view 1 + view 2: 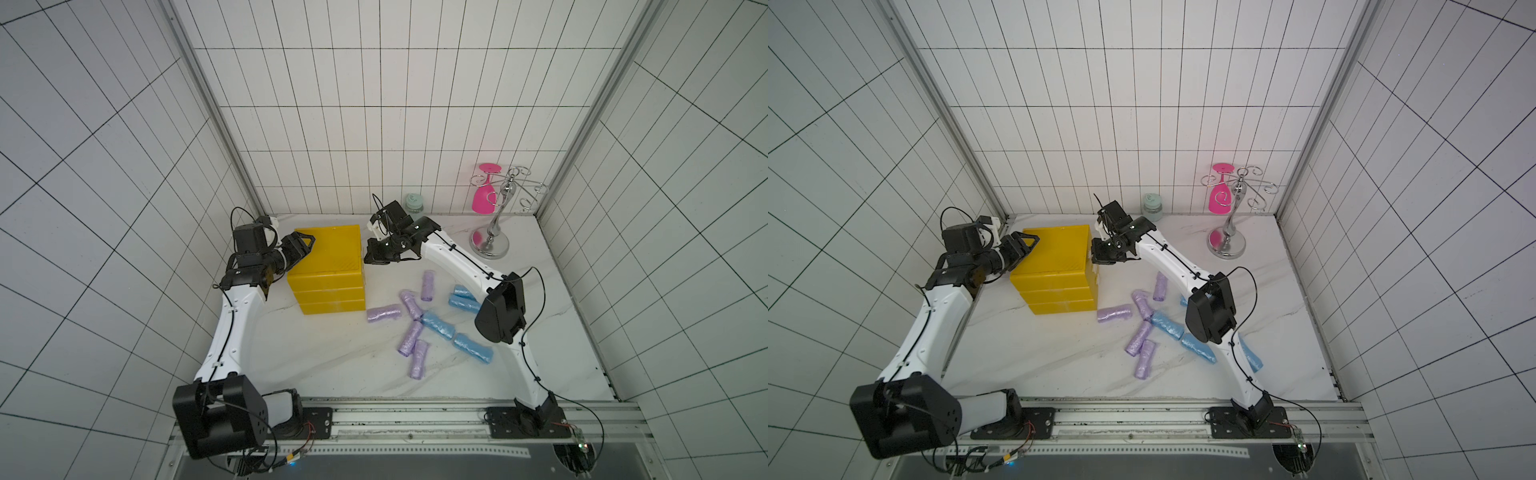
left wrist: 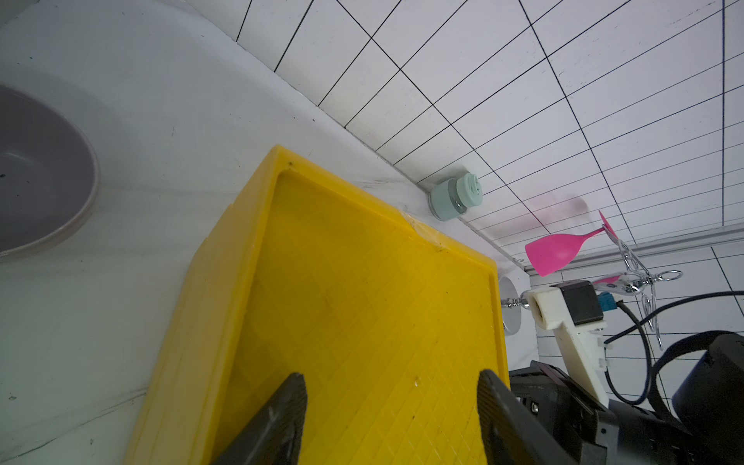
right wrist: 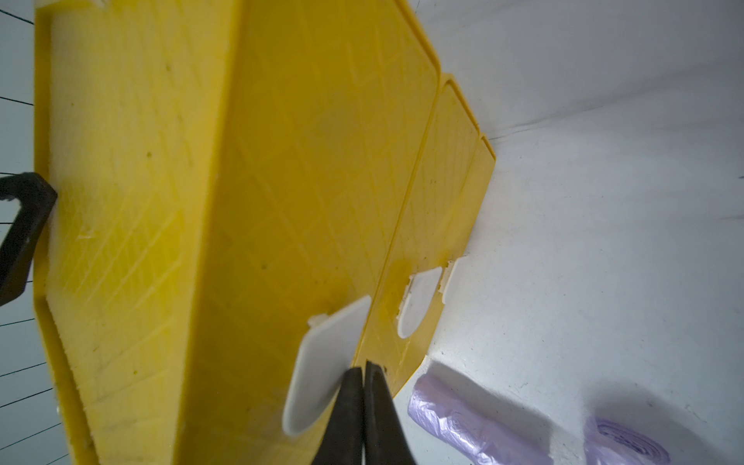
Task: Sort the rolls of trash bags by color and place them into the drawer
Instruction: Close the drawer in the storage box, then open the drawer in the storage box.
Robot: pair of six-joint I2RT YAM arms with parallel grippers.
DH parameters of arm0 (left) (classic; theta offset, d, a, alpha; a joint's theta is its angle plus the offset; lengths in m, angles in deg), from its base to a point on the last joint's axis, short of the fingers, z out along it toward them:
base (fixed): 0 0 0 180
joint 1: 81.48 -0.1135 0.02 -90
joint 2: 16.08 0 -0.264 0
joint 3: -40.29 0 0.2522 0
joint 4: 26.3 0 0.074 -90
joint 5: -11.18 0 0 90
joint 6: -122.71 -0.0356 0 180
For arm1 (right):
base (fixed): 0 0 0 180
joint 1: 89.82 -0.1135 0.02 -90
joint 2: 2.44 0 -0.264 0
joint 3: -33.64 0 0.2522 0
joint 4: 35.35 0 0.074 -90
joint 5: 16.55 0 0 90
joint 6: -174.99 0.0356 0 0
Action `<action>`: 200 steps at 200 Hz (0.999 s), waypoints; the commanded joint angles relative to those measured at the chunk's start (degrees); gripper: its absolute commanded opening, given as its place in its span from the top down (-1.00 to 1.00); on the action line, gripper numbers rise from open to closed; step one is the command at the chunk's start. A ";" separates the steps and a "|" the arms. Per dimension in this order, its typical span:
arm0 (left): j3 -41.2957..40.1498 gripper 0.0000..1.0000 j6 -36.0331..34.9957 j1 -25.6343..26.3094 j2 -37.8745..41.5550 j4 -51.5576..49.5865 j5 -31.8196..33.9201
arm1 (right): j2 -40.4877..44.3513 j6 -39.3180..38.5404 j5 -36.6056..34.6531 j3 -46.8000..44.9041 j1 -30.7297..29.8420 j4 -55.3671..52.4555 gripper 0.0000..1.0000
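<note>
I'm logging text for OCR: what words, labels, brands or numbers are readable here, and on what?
None readable. Drawer unit, lilac rolls, blue rolls, pink glass: no print shows.
Small white marks on the right arm's black housing: too blurred to read.

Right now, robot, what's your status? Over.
Left pincer open, empty, over yellow drawer unit. Right pincer shut beside top white handle. Lilac rolls, blue rolls loose on table. Drawers look shut.
</note>
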 commanded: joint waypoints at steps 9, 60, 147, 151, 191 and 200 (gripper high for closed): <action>1.62 -0.34 -0.67 0.22 0.45 -3.46 0.51 | 4.31 -0.20 -1.04 -3.62 0.39 2.44 0.83; 2.52 -0.34 -0.93 0.18 2.90 -5.29 1.52 | 11.92 2.88 2.03 -17.51 4.66 11.63 0.56; 1.47 -0.32 -5.08 0.09 8.44 -10.40 12.96 | 7.60 8.82 11.07 -20.85 5.32 20.89 0.17; 1.42 -0.31 -5.30 0.09 8.66 -10.58 13.50 | 7.34 9.03 11.28 -20.90 5.30 21.27 0.17; -0.53 -0.30 -6.81 -0.17 8.66 -11.59 16.35 | 4.77 10.03 12.20 -19.79 4.69 22.41 0.15; -1.21 -0.30 -7.15 -0.18 8.44 -11.56 16.44 | 4.17 10.11 12.20 -19.33 4.61 22.42 0.15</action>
